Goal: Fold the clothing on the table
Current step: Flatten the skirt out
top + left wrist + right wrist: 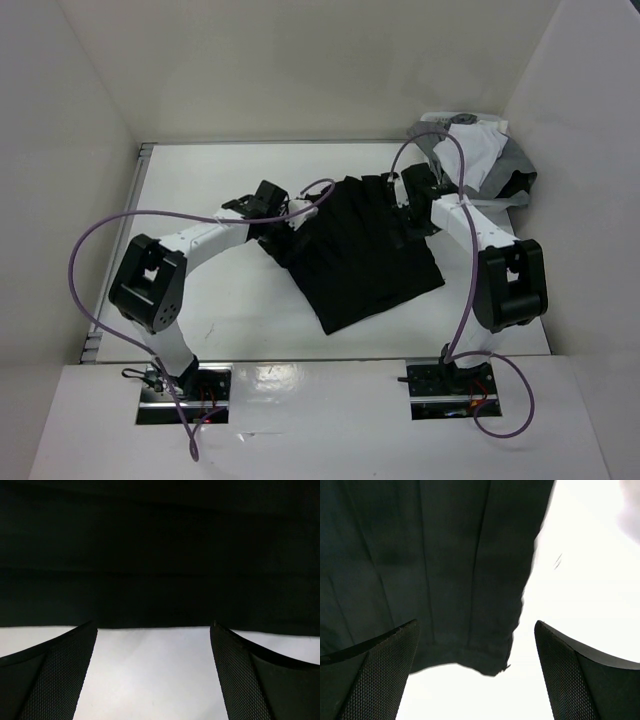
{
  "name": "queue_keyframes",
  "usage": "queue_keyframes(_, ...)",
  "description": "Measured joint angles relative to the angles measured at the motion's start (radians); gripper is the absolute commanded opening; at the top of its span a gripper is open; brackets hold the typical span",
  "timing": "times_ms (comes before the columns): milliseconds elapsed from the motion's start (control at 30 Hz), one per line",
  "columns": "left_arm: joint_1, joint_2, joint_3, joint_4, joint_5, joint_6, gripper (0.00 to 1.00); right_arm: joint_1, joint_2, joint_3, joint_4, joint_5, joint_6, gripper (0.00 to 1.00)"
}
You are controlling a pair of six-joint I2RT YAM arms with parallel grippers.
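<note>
Clothing (pixel 360 250) flat, unfolded; your left gripper (pixel 153 630), right gripper (pixel 476 625) gape empty at its edges; every fold remains.

Left claw (pixel 153 628) jaws spread wide, held low; right claw (pixel 476 625) likewise wide; both arms reach inward, elbows out.

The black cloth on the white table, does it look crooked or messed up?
Slightly. The black pleated fabric garment lies spread out but askew. Its edges sit at an angle to the edges of the white rectangular table, and one corner points toward the near edge. No tear or spill shows.
</note>
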Motion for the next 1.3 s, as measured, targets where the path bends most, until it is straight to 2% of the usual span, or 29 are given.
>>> queue_keyframes(333,0.112,0.188,0.190,0.053,0.053,-0.040,0.99,0.000,-0.042,-0.076,-0.114,-0.007,-0.015,0.99)
queue_keyframes(467,0.120,0.232,0.238,0.063,0.067,-0.042,0.99,0.000,-0.060,-0.076,-0.136,-0.011,-0.016,0.99)
queue_keyframes(767,0.110,0.266,0.246,0.051,0.074,-0.039,0.99,0.000,-0.044,-0.076,-0.179,-0.027,-0.023,0.99)
queue_keyframes(1300,0.109,0.264,0.188,0.002,0.005,-0.016,0.99,0.005,0.075,-0.075,-0.180,-0.132,-0.035,0.99)
